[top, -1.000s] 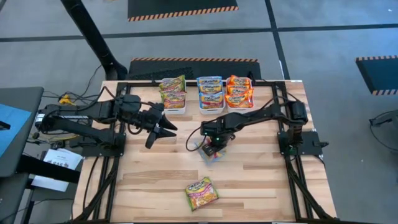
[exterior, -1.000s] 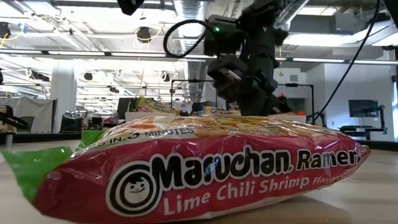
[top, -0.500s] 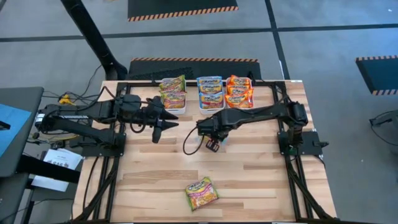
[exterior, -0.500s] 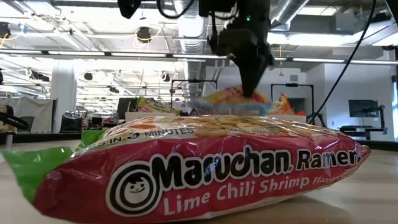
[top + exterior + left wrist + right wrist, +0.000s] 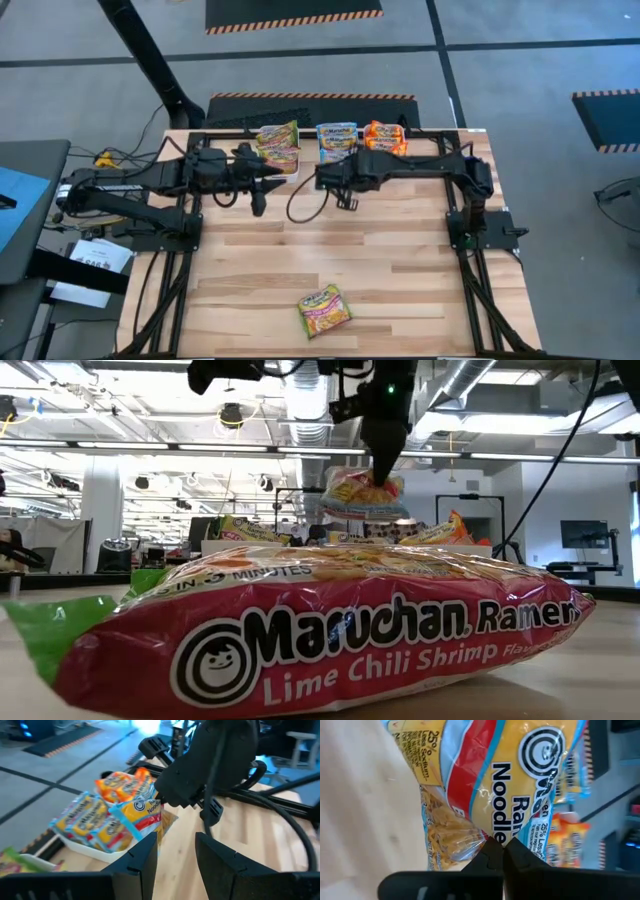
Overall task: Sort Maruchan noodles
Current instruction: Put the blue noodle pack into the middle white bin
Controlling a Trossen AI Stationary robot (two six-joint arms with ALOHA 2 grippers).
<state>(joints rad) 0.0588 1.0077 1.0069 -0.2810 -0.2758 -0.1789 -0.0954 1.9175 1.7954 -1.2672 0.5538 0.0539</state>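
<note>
The packet lying nearest the low camera (image 5: 320,630) carries "Maruchan Ramen" in large white letters, "Lime Chili Shrimp Flavor" below it, and "IN 3 MINUTES" at about 10 o'clock on its top edge. The blue-edged packet (image 5: 490,785) in the right wrist view reads "Ramen Noodle" and "25% Less Sodium".

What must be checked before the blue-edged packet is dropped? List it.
1. Grip: right tool pinches the blue-edged ramen packet at one edge: ok.
2. Lift: the packet hangs clear of the table in the low view: ok.
3. Target: middle white bin already holds blue-edged packets: ok.
4. Position over that bin: packet is next to it in the left wrist view; exactly above it: cannot tell.
5. Left tool is close to the right arm, open: not ok.
6. Lime Chili Shrimp packet lies unsorted: not ok.
</note>
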